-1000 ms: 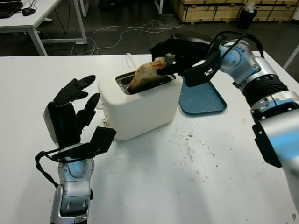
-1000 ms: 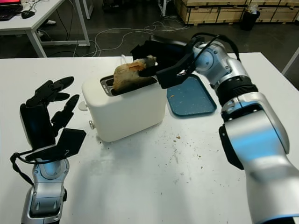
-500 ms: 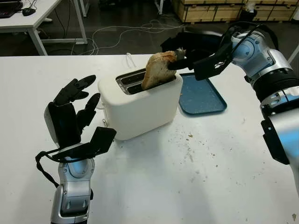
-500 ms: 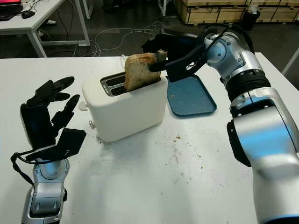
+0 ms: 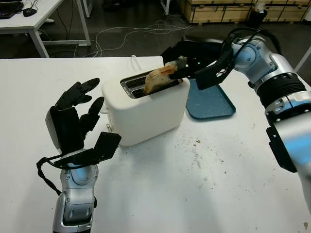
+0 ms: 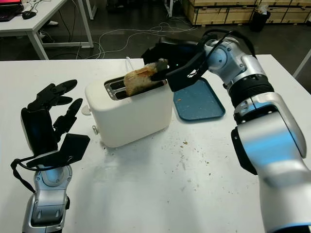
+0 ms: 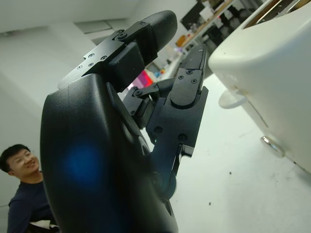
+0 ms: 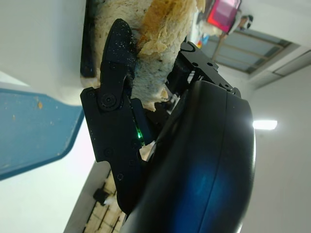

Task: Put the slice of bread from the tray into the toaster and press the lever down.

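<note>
White table: right hand (image 5: 181, 68) tilts browned, ragged-edged bread (image 5: 158, 78) into toaster (image 5: 146, 109).

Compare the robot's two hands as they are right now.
The right hand is shut on the slice of bread, while the left hand is open and holds nothing. The right hand reaches over the white toaster, with the bread tilted and partly in a slot; the left hand is raised upright above the table, beside the toaster without touching it. Both are black three-finger hands.
</note>
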Robot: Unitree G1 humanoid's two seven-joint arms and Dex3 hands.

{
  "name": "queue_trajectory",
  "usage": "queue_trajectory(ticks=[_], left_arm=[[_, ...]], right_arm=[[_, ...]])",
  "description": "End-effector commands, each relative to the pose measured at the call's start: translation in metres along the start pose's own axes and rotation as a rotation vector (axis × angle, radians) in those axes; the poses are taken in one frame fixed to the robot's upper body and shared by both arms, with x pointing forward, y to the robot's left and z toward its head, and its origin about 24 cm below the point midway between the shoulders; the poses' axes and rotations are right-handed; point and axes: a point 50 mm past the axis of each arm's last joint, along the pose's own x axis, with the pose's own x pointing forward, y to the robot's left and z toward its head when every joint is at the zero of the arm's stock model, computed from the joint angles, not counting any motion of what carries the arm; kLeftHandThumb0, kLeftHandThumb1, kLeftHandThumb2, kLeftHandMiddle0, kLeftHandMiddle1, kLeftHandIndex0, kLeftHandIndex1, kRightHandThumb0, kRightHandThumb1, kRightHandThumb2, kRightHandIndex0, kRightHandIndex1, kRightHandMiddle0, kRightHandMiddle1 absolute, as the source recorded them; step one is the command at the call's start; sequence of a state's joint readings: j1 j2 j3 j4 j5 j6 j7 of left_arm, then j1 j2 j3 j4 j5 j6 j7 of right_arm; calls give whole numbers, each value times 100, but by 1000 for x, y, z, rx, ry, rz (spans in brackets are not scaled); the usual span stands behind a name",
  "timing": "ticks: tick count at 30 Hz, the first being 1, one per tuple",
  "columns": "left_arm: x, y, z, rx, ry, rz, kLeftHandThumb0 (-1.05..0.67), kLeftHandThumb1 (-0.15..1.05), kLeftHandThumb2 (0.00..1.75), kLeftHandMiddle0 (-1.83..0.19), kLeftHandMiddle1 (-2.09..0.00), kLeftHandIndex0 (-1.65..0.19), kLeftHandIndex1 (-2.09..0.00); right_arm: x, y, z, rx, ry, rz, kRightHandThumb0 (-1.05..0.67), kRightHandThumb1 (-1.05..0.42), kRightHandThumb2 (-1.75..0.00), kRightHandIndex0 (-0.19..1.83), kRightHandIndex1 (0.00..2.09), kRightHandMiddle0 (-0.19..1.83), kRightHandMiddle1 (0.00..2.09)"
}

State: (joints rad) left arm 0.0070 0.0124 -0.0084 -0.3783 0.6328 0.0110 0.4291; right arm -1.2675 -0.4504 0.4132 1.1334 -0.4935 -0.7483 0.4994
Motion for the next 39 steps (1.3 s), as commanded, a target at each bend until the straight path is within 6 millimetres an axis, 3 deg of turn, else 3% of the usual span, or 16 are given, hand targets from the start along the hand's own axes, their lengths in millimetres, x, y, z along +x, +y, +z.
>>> queue_trajectory(ticks=[1, 8, 11, 12, 14, 15, 16, 18, 20, 26, 39], left_arm=[[0, 1, 1, -9, -10, 12, -20, 84, 0, -72, -96, -91, -28], [0, 0, 1, -13, -10, 10, -19, 84, 0, -73, -97, -91, -27], [-1, 0, 1, -20, -9, 10, -19, 84, 0, -72, -97, -91, -27], [-1, 0, 2, -19, -6, 10, -18, 84, 0, -72, -96, -91, -27], [-1, 1, 2, -16, -1, 10, -19, 84, 0, -72, -96, -91, -27], [-1, 1, 1, -8, -2, 12, -19, 84, 0, -72, -96, -91, -27], [-1, 1, 1, -5, -3, 12, -19, 83, 0, -72, -96, -91, -27], [-1, 1, 1, -2, -5, 12, -18, 83, 0, -73, -96, -92, -27], [-1, 1, 1, -7, -4, 10, -18, 83, 0, -74, -95, -92, -27], [0, 0, 1, -21, 0, 7, -16, 83, 0, -74, -95, -92, -26], [1, 0, 2, -19, -14, 3, -19, 83, 0, -74, -97, -93, -27]], right_arm=[[3, 5, 4, -13, -19, 30, -49, -92, -54, 112, 175, 84, 175], [9, 4, 10, -13, -36, 37, -51, -92, -59, 112, 175, 83, 175], [9, 3, 10, -4, -40, 22, -52, -92, -48, 111, 175, 83, 175], [8, 2, 10, -15, -33, 27, -57, -92, -40, 107, 175, 79, 175], [7, 0, 9, -53, -13, 62, -71, -92, -28, 76, 171, 64, 162], [6, -1, 9, -78, 1, 90, -75, -92, -26, 56, 159, 60, 139], [5, -3, 8, -111, 17, 123, -81, -92, -24, 35, 130, 55, 97], [3, -6, 8, -148, 31, 154, -83, -92, -20, 19, 87, 55, 38], [0, -10, 8, -165, 34, 150, -83, -92, -13, 7, 65, 51, 11], [-6, -25, 8, -261, 78, 112, -85, -92, -4, 0, 5, 28, 2], [-32, -66, 2, -326, 131, -177, -77, -90, -1, 0, 0, 21, 0]])
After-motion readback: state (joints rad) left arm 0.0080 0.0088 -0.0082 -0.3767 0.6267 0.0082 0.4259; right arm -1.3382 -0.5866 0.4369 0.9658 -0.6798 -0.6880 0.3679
